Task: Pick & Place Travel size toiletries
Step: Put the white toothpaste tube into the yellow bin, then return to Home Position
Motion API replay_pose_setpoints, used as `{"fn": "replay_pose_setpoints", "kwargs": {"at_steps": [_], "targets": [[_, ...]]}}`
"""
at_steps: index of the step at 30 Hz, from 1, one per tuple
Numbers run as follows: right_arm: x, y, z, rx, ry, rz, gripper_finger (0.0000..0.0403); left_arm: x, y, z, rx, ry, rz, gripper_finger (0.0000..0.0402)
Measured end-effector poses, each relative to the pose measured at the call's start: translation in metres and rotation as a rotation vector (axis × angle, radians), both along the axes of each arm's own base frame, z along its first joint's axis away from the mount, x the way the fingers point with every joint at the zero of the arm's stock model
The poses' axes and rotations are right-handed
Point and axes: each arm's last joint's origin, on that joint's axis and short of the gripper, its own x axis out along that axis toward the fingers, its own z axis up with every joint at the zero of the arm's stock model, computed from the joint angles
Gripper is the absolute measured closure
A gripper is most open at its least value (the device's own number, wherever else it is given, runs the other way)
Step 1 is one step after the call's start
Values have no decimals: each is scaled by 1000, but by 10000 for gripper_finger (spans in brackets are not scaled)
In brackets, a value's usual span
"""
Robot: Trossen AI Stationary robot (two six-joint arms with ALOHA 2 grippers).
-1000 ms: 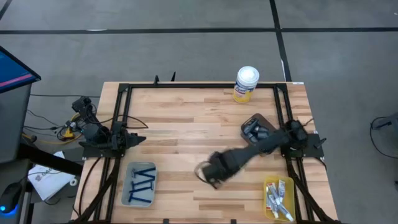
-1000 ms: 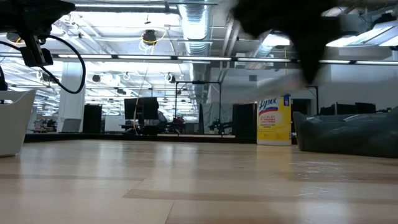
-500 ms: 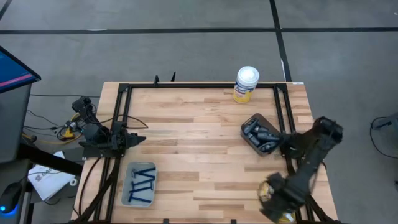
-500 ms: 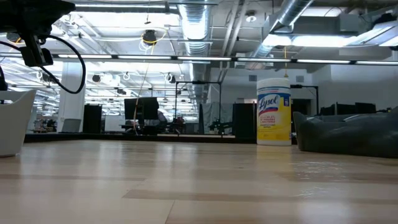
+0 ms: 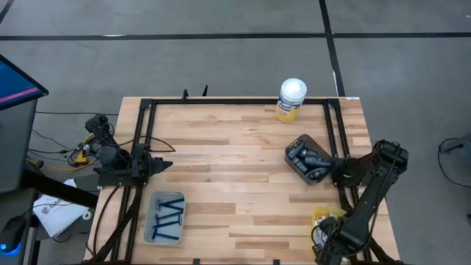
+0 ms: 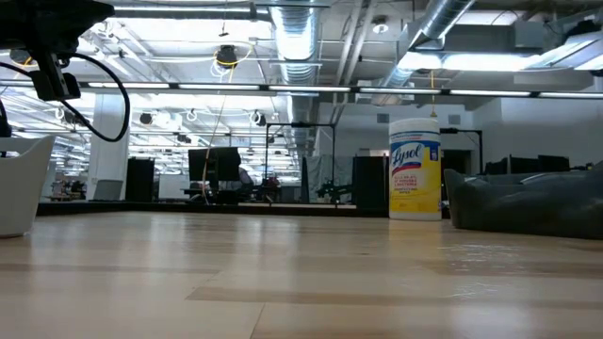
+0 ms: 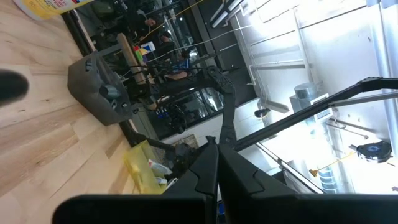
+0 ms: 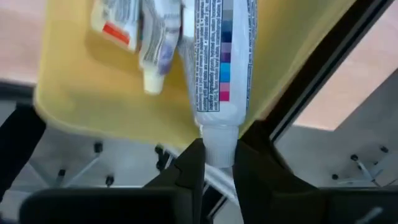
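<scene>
The right gripper (image 8: 212, 163) hangs over the yellow tray (image 5: 321, 218) at the near right corner of the surface (image 5: 235, 154), its fingers pinching the cap end of a white tube (image 8: 221, 68) that lies among other tubes. This looks like the placing step; next the fingers must part fully and lift clear. The left gripper (image 7: 217, 163) waits clenched at the left edge.

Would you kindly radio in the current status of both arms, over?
Left pincer shut, parked at table's left edge. Right pincer over yellow tray, pinching white tube by its cap. Nothing blocking.
</scene>
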Motion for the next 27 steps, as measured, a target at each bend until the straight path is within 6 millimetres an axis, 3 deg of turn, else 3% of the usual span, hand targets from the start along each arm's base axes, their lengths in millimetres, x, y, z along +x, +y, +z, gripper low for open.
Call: {"fn": "replay_pose_setpoints", "kwargs": {"at_steps": [6, 11, 15, 19, 23, 27], "targets": [[3, -5, -8, -1, -7, 15, 304, 0, 0, 0, 0, 0, 0, 401], [6, -11, -2, 10, -50, 31, 228, 0, 0, 0, -1, 0, 0, 401], [18, -28, 24, -99, -320, 24, 178, 0, 0, 0, -1, 0, 0, 401], [32, -70, 70, -359, -716, 85, 178, 0, 0, 0, -1, -1, 0, 401], [34, -126, 122, -710, -1067, 222, 207, 0, 0, 0, -1, -1, 0, 401], [27, -184, 166, -1001, -1173, 376, 263, 0, 0, 0, -3, -2, 0, 401]]}}
